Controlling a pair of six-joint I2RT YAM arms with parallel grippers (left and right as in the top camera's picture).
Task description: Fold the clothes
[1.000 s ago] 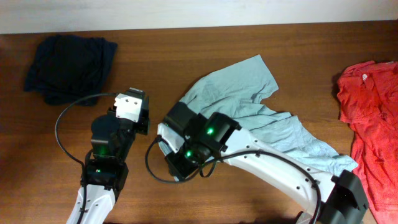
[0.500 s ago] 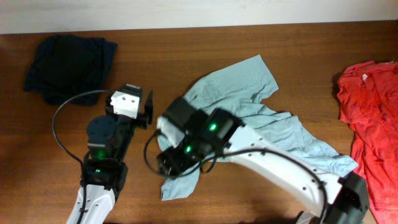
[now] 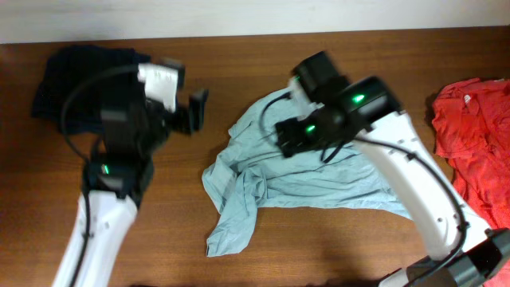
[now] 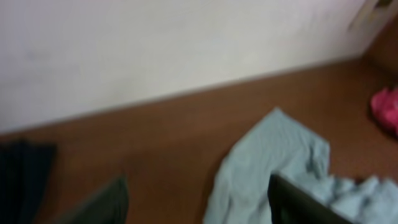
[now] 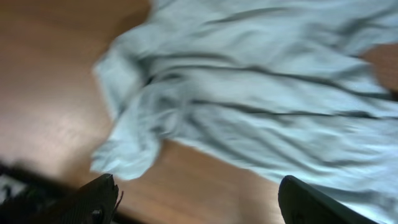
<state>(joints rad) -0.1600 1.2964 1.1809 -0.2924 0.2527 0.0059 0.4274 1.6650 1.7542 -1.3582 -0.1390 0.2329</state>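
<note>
The pale grey-teal T-shirt (image 3: 275, 177) lies rumpled in the middle of the table, with one end trailing toward the front left. Raised above its back edge, my right gripper (image 3: 285, 139) is open and holds nothing; its wrist view looks down on the T-shirt (image 5: 249, 93) past the open gripper (image 5: 199, 202). My left gripper (image 3: 191, 113) is lifted to the left of the shirt, also open and empty. Its blurred wrist view has the open gripper (image 4: 199, 208) with the T-shirt (image 4: 267, 162) beyond. The left arm partly hides the dark navy garment (image 3: 52, 96) at the back left. A red shirt (image 3: 470, 135) lies at the right.
The wooden table (image 3: 159, 231) has a white wall (image 4: 155, 43) along its back edge. In the left wrist view the navy garment (image 4: 18, 174) shows at the far left and the red shirt (image 4: 385, 107) at the far right.
The right gripper has opened and let go of the T-shirt; the left has opened wider. Both arms rose and swung toward the back. The shirt now lies bunched, with a part left trailing at the front left.
</note>
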